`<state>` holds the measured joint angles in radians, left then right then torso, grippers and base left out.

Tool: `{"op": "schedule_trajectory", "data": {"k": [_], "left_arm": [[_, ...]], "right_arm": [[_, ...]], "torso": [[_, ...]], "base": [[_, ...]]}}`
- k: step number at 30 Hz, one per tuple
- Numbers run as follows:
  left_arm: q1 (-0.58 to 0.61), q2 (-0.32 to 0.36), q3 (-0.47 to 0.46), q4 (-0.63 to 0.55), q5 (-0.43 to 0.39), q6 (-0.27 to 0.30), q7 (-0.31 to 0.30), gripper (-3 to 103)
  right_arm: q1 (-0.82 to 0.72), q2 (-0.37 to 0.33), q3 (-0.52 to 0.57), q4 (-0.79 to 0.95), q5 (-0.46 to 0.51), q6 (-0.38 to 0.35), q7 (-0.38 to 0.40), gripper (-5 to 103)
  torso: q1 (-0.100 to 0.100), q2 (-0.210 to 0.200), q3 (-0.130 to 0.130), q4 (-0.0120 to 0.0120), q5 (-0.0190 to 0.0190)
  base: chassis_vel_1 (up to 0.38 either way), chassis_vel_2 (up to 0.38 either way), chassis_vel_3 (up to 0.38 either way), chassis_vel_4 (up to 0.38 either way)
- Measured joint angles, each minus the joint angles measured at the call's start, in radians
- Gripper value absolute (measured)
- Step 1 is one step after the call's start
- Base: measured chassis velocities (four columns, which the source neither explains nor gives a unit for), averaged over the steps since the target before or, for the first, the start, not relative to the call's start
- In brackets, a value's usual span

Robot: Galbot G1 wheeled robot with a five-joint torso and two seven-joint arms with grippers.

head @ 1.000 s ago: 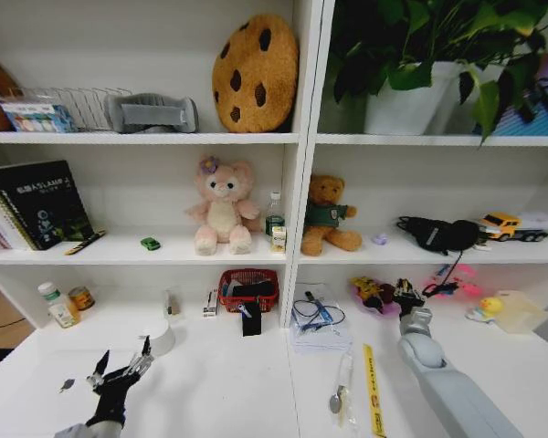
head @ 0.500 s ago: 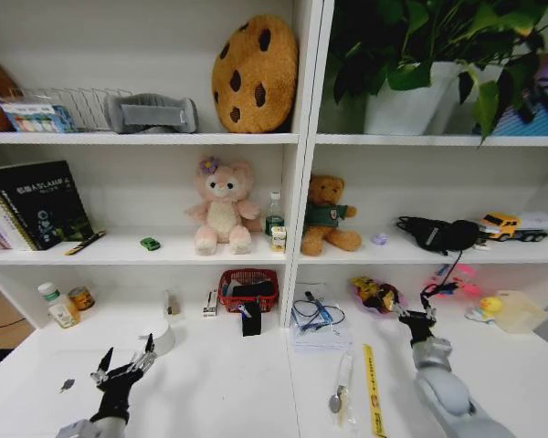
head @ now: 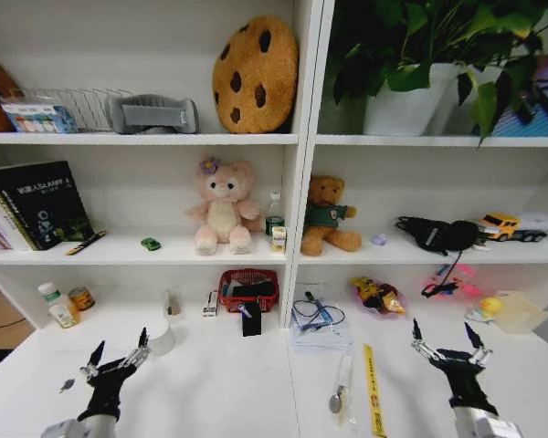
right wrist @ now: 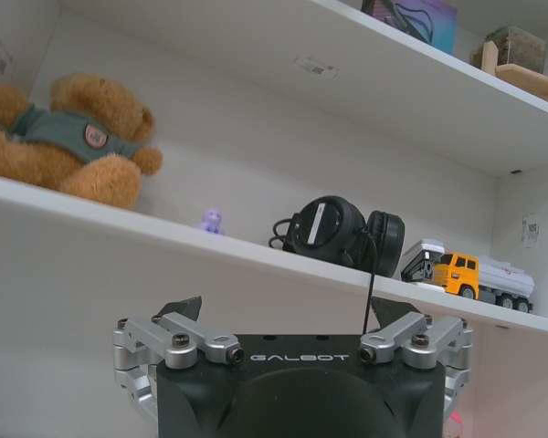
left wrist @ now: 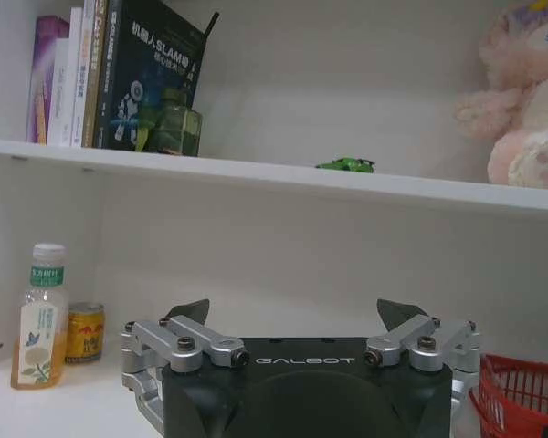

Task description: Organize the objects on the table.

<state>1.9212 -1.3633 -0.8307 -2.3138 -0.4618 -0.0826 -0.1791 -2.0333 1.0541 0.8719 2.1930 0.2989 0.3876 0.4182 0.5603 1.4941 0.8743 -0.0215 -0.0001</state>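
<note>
Both tools, left (head: 117, 357) and right (head: 447, 343), hover spread.

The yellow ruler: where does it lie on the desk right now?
In the head view, the yellow ruler lies flat on the white table, right of centre, lengthwise toward the robot. A spoon in a clear sleeve lies just to its left.

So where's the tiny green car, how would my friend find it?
Look at the white shelf board in the middle of the left bay, the one holding the dark books and the pink plush bunny. Between those two, nearer the bunny, sits the tiny green toy car on the bare board. It is the only green car there, far smaller than either neighbour.
</note>
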Motion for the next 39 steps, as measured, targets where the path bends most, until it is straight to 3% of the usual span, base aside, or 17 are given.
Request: {"op": "schedule_trajectory", "data": {"k": [8,16,23,33,39], "left_arm": [[0.021,0.042,-0.060,-0.063,-0.042,0.065,-0.023,100],[0.005,0.130,-0.129,-0.118,-0.133,0.179,-0.068,100],[-0.006,0.137,-0.133,-0.124,-0.156,0.198,-0.080,100],[-0.014,0.123,-0.123,-0.119,-0.155,0.178,-0.075,100],[-0.021,0.121,-0.113,-0.103,-0.142,0.169,-0.072,100]], "right_arm": [[-0.077,-0.045,0.081,0.239,0.206,-0.154,0.007,100],[-0.038,-0.101,0.139,0.318,0.281,-0.293,0.008,100],[-0.029,-0.088,0.126,0.317,0.302,-0.324,0.008,100],[-0.022,-0.077,0.059,0.311,0.300,-0.330,-0.024,100],[0.007,-0.072,-0.017,0.215,0.242,-0.291,-0.063,100]], "torso": [[0.000,0.000,0.000,0.0003,-0.0002],[0.000,0.000,0.000,0.0001,0.0001],[0.000,0.000,0.000,0.0000,0.0001],[0.000,0.000,0.000,0.0000,0.0001],[0.000,0.000,0.000,0.0000,0.0002]], "base": [[0.000,0.000,0.000,0.000],[0.000,0.000,0.000,0.000],[0.000,0.000,0.000,0.000],[0.000,0.000,0.000,0.000],[0.000,0.000,0.000,0.000]]}}
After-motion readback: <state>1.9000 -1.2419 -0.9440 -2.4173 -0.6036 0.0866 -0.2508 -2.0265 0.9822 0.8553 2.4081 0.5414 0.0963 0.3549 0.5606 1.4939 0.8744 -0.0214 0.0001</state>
